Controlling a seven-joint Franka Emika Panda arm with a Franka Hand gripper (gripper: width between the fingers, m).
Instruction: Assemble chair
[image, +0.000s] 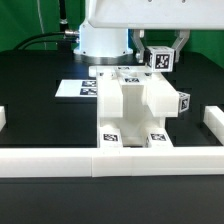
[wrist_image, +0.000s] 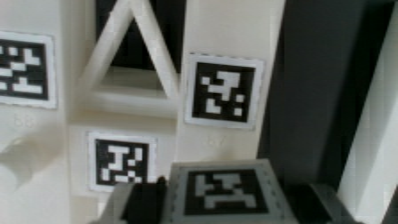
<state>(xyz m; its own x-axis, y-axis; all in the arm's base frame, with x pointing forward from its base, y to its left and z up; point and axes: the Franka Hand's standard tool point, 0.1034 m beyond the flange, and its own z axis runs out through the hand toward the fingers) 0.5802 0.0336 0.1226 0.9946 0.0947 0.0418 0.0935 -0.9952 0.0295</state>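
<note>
The partly built chair (image: 130, 108) stands in the middle of the black table, a boxy white body with tags on its top, front and side. My gripper (image: 160, 54) hangs just behind it toward the exterior view's right, shut on a small white tagged cube (image: 159, 61) held above the table. In the wrist view the cube (wrist_image: 221, 186) sits between my dark fingers (wrist_image: 150, 203), its tag facing the camera. Beyond it the chair's white slotted panel (wrist_image: 222, 45) fills the view, close up, with tags on it.
A long low white rail (image: 110, 160) runs along the front, with short ends turning back at both sides. The marker board (image: 78, 89) lies flat behind the chair on the exterior view's left. The robot base (image: 100, 40) stands at the back.
</note>
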